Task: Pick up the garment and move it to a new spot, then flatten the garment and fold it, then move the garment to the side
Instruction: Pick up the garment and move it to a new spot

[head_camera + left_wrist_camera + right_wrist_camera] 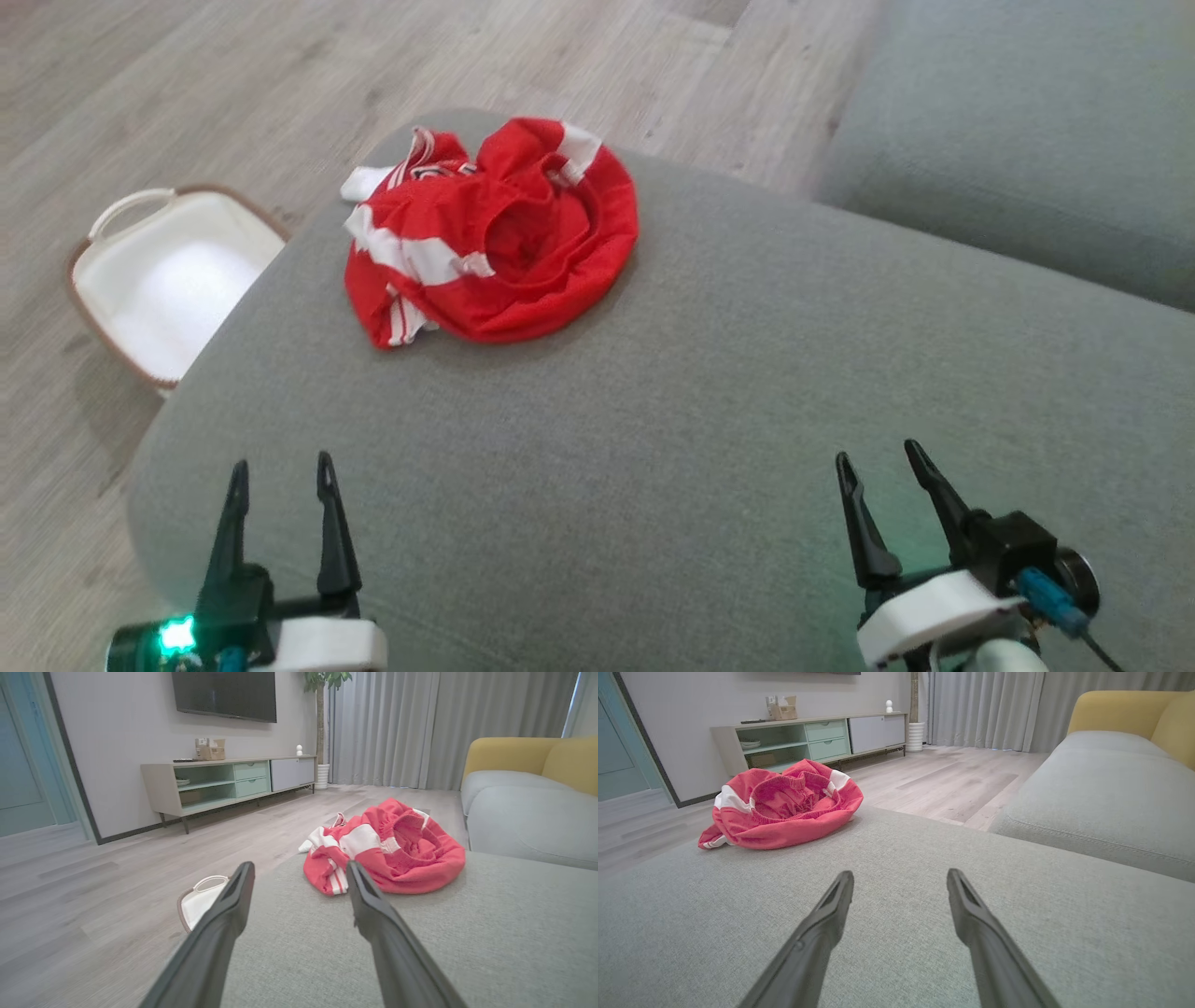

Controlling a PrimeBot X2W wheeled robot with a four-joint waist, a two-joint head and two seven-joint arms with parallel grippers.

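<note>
A red garment (490, 238) with white stripes lies crumpled in a heap near the far left corner of a grey cushion (653, 401). The left wrist view has the garment (387, 849) straight ahead, just beyond the fingertips; the right wrist view has the garment (782, 805) far off at the upper left. My left gripper (278, 478) hovers open over the cushion's near left edge, well short of the heap. At the near right my right gripper (878, 460) is open too, with nothing between its fingers.
A white basket (173, 280) with a brown rim stands on the wooden floor left of the cushion. Another grey sofa seat (1027, 140) lies at the far right. A TV cabinet (224, 781) stands against the far wall.
</note>
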